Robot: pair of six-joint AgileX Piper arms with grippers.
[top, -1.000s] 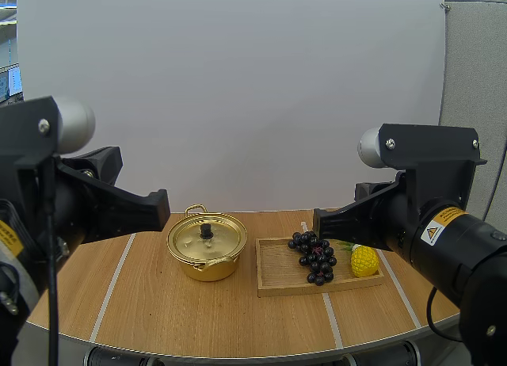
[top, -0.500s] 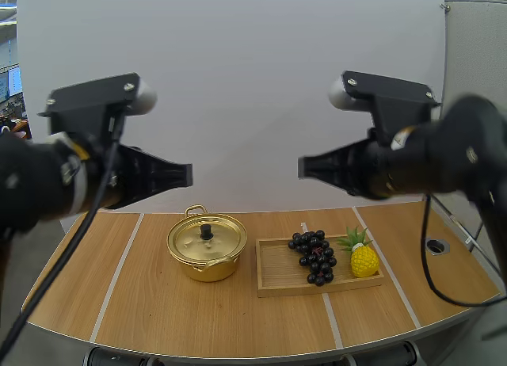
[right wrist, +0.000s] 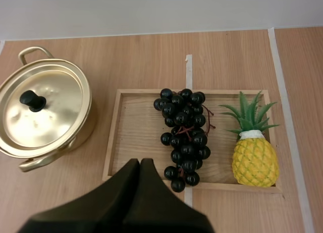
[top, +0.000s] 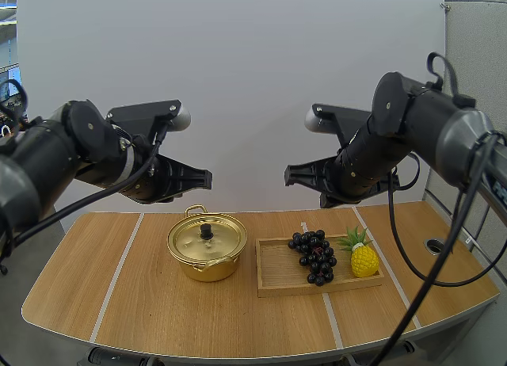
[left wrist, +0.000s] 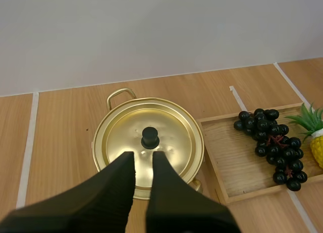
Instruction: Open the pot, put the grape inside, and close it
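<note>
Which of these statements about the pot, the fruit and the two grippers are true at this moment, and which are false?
1. The lid sits on the pot. True.
2. The grapes lie inside the pot. False: they lie on the wooden tray, beside the pot.
3. The right gripper is shut on nothing. True: its fingers lie together, above the tray's near edge.
4. The left gripper grips the lid's knob. False: it hangs above the pot with its fingers slightly apart, touching nothing.
5. A pineapple is on the tray next to the grapes. True.
</note>
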